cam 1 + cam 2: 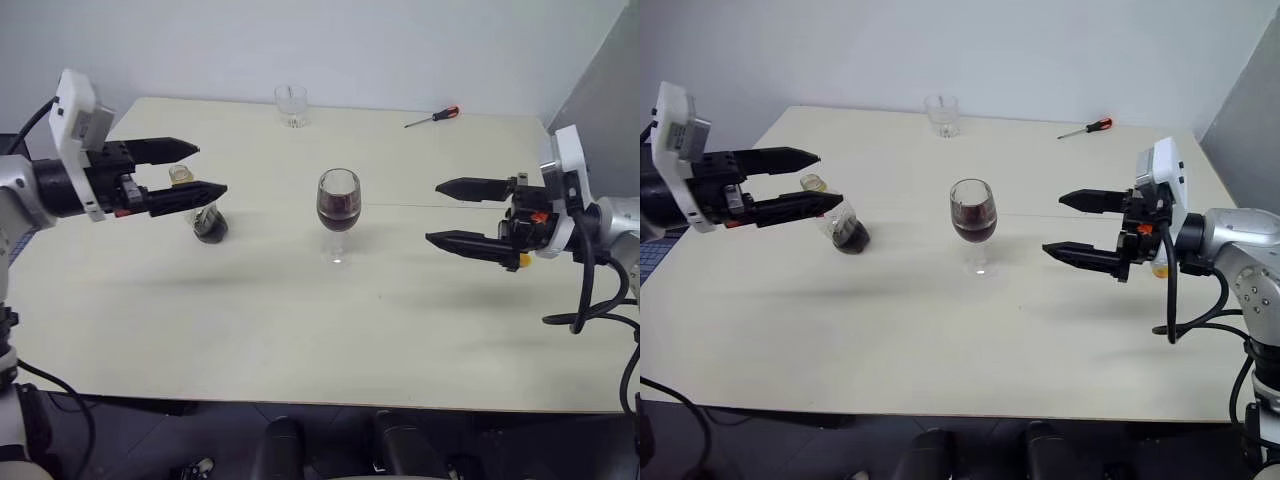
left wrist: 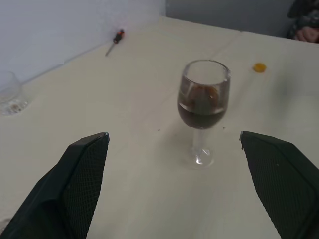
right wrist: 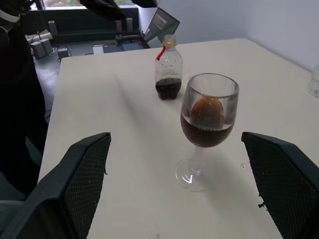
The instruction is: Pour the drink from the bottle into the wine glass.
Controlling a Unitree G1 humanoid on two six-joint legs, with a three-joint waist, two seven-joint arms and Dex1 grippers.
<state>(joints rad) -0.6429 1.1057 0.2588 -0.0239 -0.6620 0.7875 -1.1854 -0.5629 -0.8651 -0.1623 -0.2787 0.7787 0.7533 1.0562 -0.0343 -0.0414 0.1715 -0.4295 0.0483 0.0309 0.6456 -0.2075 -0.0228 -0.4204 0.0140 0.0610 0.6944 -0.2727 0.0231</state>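
Drink (image 3: 207, 134) fills the wine glass (image 1: 338, 205); bottle (image 1: 203, 215) stands at its nine o'clock. We keep both grippers (image 1: 185, 171) (image 1: 462, 213) spread, empty, clear.

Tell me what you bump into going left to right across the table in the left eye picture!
Left gripper → bottle → wine glass → screwdriver → right gripper. The tumbler at the back is left out.
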